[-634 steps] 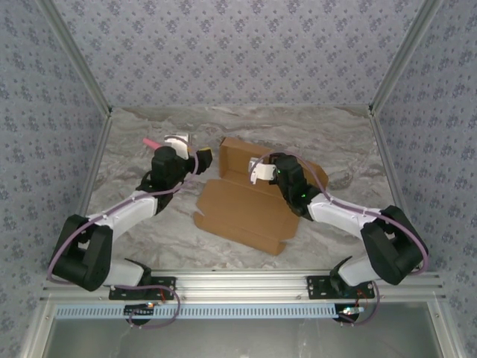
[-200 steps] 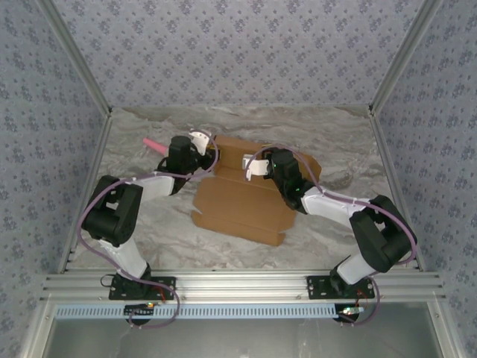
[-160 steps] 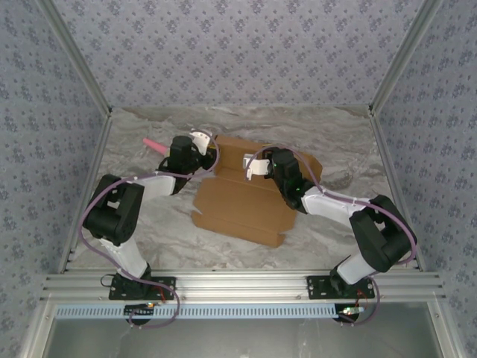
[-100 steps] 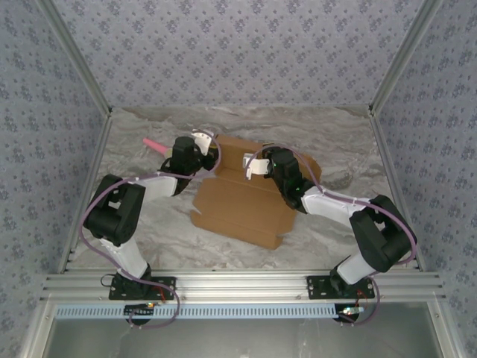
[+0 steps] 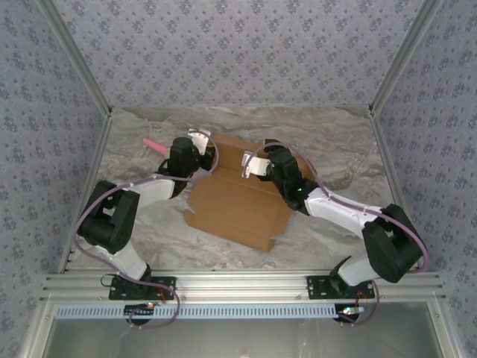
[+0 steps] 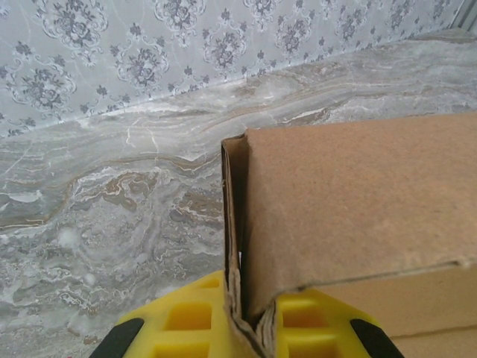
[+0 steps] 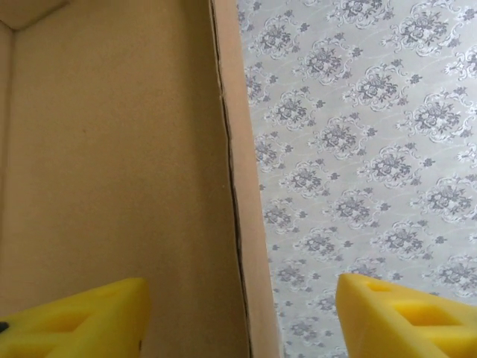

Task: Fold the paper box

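Paper box [image 5: 235,205]: plain brown corrugated cardboard, part-folded, sitting at middle of worktop [image 5: 141,224], skewed to its edges, large flat panel lying toward near edge. Left gripper [image 6: 246,332] clamped on box's far-left corner, yellow pads [image 6: 186,321] pinching doubled-over wall edge from both sides. Right gripper [image 7: 238,313] at far side of box, fingers [image 7: 82,313] spread wide, upright wall edge standing between them, clear of both in wrist view. Pink stick [image 5: 151,142] lying near far-left corner of worktop, apart from box.

Bright, even, diffuse light; shadows are soft. Right by the left claw [image 6: 250,328], the pinched edge of the paper box [image 6: 358,201] looks slightly blurred.
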Controlling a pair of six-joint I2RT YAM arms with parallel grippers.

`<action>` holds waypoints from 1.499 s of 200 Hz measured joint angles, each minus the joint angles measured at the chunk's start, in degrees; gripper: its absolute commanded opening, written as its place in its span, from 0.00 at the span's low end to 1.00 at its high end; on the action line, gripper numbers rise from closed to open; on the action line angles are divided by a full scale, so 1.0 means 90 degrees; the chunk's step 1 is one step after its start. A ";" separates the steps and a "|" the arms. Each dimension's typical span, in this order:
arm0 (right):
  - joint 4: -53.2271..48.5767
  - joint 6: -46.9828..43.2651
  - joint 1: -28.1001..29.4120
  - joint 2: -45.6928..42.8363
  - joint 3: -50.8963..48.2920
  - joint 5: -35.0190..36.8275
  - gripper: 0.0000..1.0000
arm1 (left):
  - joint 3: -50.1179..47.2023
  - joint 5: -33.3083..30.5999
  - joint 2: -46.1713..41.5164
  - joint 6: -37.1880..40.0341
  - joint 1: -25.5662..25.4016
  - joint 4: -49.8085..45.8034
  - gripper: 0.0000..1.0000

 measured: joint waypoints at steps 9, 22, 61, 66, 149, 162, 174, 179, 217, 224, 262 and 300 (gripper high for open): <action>-0.0316 0.0308 0.0117 -0.0117 0.0136 0.0053 0.74 | -0.0019 -0.0092 -0.0046 -0.0010 -0.0022 -0.0036 0.02; -0.0782 0.0889 0.0333 -0.0255 0.0398 0.0216 0.81 | -0.0039 -0.0206 -0.0087 -0.0049 -0.0049 -0.0073 0.01; -0.2504 0.2980 0.0646 -0.0821 0.1124 0.0396 0.99 | -0.0039 -0.0459 -0.0095 -0.0117 -0.0085 -0.0194 0.01; -0.2686 0.3259 0.0612 -0.0896 0.1200 0.0410 0.99 | -0.0039 -0.0471 -0.0102 -0.0117 -0.0085 -0.0223 0.02; -0.4923 0.6557 -0.0408 -0.1549 0.1858 0.0017 0.99 | -0.0053 -0.0612 -0.0284 -0.0119 -0.0100 -0.0333 0.02; -0.5071 0.6849 -0.0678 -0.1537 0.1858 -0.0257 0.98 | -0.0066 -0.0629 -0.0287 -0.0121 -0.0104 -0.0333 0.02; -0.5170 0.7094 -0.0916 -0.1496 0.1858 -0.0551 0.96 | -0.0080 -0.0634 -0.0289 -0.0141 -0.0104 -0.0345 0.02; -0.5180 0.7181 -0.1008 -0.1472 0.1858 -0.0680 0.95 | -0.0080 -0.0634 -0.0291 -0.0141 -0.0104 -0.0352 0.02; -0.5192 0.7774 -0.1486 -0.1144 0.1863 -0.1350 0.90 | -0.0083 -0.0680 -0.0294 -0.0163 -0.0129 -0.0381 0.02; -0.5192 0.7854 -0.1494 -0.1056 0.1877 -0.1399 0.89 | -0.0083 -0.0680 -0.0294 -0.0160 -0.0141 -0.0381 0.02; -0.5234 0.8240 -0.1494 -0.0600 0.1996 -0.1545 0.85 | -0.0083 -0.0699 -0.0294 -0.0160 -0.0170 -0.0384 0.02; -0.5282 0.8682 -0.1494 -0.0403 0.2142 -0.1591 0.82 | -0.0083 -0.0707 -0.0294 -0.0160 -0.0170 -0.0384 0.02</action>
